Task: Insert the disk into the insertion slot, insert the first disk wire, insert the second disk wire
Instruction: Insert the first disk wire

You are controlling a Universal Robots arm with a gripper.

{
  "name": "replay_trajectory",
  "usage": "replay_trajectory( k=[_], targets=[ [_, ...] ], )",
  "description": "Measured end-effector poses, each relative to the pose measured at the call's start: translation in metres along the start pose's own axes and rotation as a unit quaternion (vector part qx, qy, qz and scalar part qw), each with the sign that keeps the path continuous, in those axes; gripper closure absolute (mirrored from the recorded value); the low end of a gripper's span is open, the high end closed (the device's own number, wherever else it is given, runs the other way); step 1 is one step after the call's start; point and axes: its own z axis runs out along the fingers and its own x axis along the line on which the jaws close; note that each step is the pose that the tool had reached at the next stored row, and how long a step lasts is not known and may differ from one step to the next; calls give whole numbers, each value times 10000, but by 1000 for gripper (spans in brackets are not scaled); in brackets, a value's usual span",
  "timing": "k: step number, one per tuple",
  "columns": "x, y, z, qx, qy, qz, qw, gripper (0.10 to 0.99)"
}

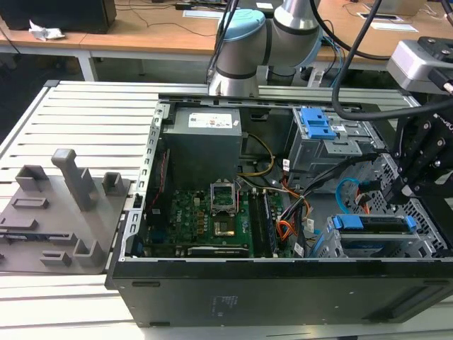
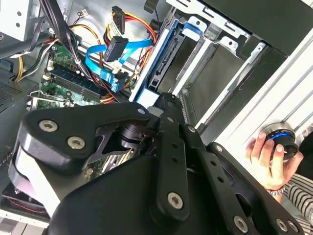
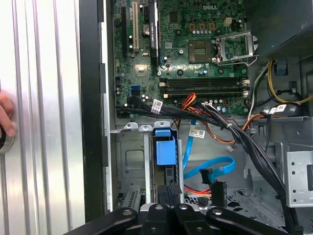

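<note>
A thick black cable bundle [image 3: 247,147] runs between the green motherboard [image 3: 195,63] and the grey perforated sheet-metal drive cage [image 3: 128,156], cutting off my path from that side. Beside the cage, a glossy light-blue cable [image 3: 190,154] and thin orange-red wires [image 3: 193,187] clutter the floor. The bay beside the blue-framed silver disk [image 3: 165,149] is open.

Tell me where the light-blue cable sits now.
In the exterior view the light-blue cable loops inside the case, toward that view's right, between the grey cage with the blue latch plate and the blue-framed disk.
</note>
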Motion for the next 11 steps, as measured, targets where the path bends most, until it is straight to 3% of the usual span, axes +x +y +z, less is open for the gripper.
replay_trajectory(
  k=[2, 7, 11],
  targets=[
    [0, 0, -2, 0, 0, 0, 10000, 973],
    [0, 0, -5, 0, 1, 0, 10000, 725],
    [-53, -39, -9, 0, 1, 0, 10000, 725]
  ],
)
